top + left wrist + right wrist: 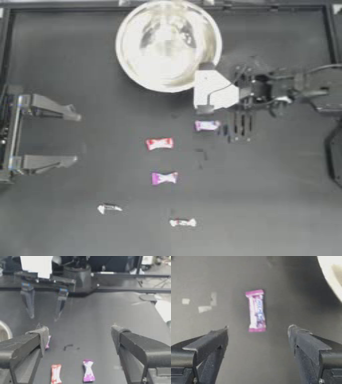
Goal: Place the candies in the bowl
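Note:
The bowl point(167, 45) stands at the back middle of the table; its rim point(331, 273) shows in the right wrist view. Five candies lie in front of it: purple-white point(206, 125), red-white point(159, 144), magenta-white point(164, 178), and two mostly white ones point(109, 208) point(182, 222). My right gripper point(204, 87) hangs open beside the bowl, above the purple-white candy point(256, 311), which lies just beyond its empty jaws. My left gripper point(75, 138) is open and empty at the left edge. Its wrist view shows the red-white point(55, 373) and magenta-white point(88, 370) candies.
A raised frame point(174, 7) borders the table at the back. The right arm's body point(314, 90) reaches in from the right side. The right gripper's fingers point(60, 303) show far off in the left wrist view.

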You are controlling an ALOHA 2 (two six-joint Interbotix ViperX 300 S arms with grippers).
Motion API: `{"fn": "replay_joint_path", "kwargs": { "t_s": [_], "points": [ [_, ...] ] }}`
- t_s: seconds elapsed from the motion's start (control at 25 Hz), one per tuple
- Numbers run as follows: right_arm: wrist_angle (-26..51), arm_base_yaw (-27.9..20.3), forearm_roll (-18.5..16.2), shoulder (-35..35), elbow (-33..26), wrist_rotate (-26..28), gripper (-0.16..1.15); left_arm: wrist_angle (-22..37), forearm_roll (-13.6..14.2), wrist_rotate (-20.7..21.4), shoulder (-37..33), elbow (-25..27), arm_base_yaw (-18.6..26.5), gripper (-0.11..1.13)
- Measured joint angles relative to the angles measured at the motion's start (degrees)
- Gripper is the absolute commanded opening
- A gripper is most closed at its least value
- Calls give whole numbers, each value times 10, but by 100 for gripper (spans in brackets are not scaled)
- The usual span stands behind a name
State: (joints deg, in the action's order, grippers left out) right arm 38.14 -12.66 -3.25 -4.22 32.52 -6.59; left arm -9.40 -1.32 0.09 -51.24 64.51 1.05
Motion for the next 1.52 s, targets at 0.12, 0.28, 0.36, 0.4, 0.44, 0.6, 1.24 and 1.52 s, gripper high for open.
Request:
{"fn": "replay_joint_path", "kwargs": {
  "t_s": [0.12, 0.28, 0.36, 0.4, 0.44, 0.6, 1.24, 1.52],
  "points": [
    [-17, 0, 7, 22, -1, -10, 99, 0, 0, 0, 0, 0, 0, 103],
    [-27, 0, 8, 47, -4, -10, 99, 0, 0, 0, 0, 0, 1, 103],
    [-30, -1, 8, 59, -7, -11, 99, 0, 0, 0, 0, 0, 1, 103],
    [-32, 0, 8, 63, -7, -11, 99, 0, 0, 0, 0, 0, 1, 103],
    [-33, 0, 8, 69, -7, -10, 98, 0, -1, 0, 0, 0, 1, 103],
    [-41, 0, 6, 83, -8, -11, 98, 0, -1, 0, 1, 0, 1, 103],
    [-65, 0, -4, 126, -7, -11, 98, 1, -1, 0, 1, 0, 1, 103],
    [-66, 0, -11, 138, -13, -11, 81, 1, -1, 0, 4, 0, 1, 103]
  ]
}}
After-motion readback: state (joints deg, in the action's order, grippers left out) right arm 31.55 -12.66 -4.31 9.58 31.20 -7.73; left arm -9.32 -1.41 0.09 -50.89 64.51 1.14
